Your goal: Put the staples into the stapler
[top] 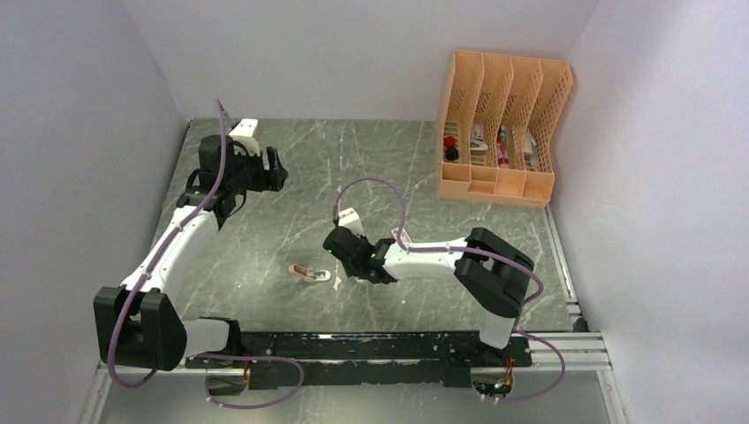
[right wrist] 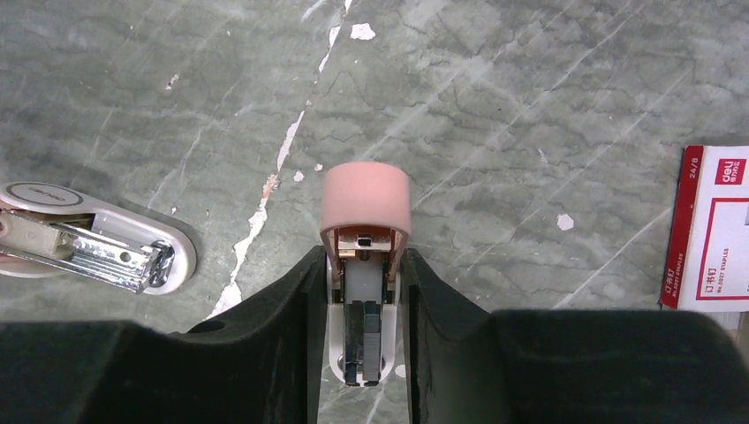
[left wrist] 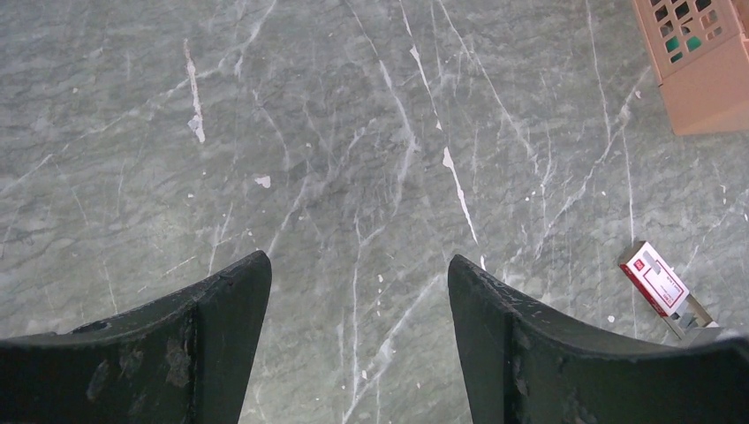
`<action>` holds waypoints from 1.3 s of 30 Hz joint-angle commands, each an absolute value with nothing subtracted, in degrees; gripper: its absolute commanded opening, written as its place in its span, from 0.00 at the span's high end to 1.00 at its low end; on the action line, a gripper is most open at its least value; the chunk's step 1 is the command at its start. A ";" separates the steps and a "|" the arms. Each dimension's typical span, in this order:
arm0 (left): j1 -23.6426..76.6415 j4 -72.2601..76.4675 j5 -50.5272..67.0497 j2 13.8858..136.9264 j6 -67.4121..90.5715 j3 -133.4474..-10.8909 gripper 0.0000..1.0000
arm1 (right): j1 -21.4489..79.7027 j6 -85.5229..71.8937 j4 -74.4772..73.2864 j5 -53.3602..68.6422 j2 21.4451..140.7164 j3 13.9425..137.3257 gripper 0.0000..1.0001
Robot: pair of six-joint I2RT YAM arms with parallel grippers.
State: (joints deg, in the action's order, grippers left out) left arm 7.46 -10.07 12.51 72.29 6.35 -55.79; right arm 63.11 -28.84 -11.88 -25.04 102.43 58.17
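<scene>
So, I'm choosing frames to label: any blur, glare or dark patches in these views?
Top external: even soft light, loose stapler tiny. Left wrist: sharp tabletop, left gripper near black. Right wrist: pink stapler crisp, staple box print legible, cropped.

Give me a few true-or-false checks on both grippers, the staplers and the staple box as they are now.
1. The right gripper has its fingers against both sides of a pink stapler. True.
2. The left gripper is holding the staple box. False: it is open and empty, and the box lies on the table.
3. A second stapler lies opened on the table, its metal channel exposed. True.
4. The staple box sits inside the orange organizer. False: it lies on the table, apart from the organizer.
</scene>
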 commanded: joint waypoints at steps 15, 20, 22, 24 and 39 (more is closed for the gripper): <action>8.35 -6.99 8.66 69.77 6.89 -53.37 0.23 | 63.27 -11.64 55.46 -3.26 72.61 29.74 0.84; 8.31 -6.55 8.22 68.55 8.36 -52.41 0.23 | 63.21 -9.71 69.97 -0.35 74.10 24.25 0.86; 8.35 -5.05 8.38 68.30 9.02 -51.37 0.23 | 63.26 -10.94 79.50 0.45 81.81 22.90 0.89; 8.35 -5.59 8.68 68.81 9.32 -52.16 0.24 | 63.24 -12.97 86.83 0.12 83.33 21.35 0.91; 8.35 -7.31 8.89 69.92 7.61 -52.29 0.25 | 64.13 -3.69 60.89 2.34 73.27 27.66 0.95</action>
State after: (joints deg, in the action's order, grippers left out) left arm 8.03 -6.92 8.95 69.80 8.60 -51.72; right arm 63.44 -6.72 72.07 -0.80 78.39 22.83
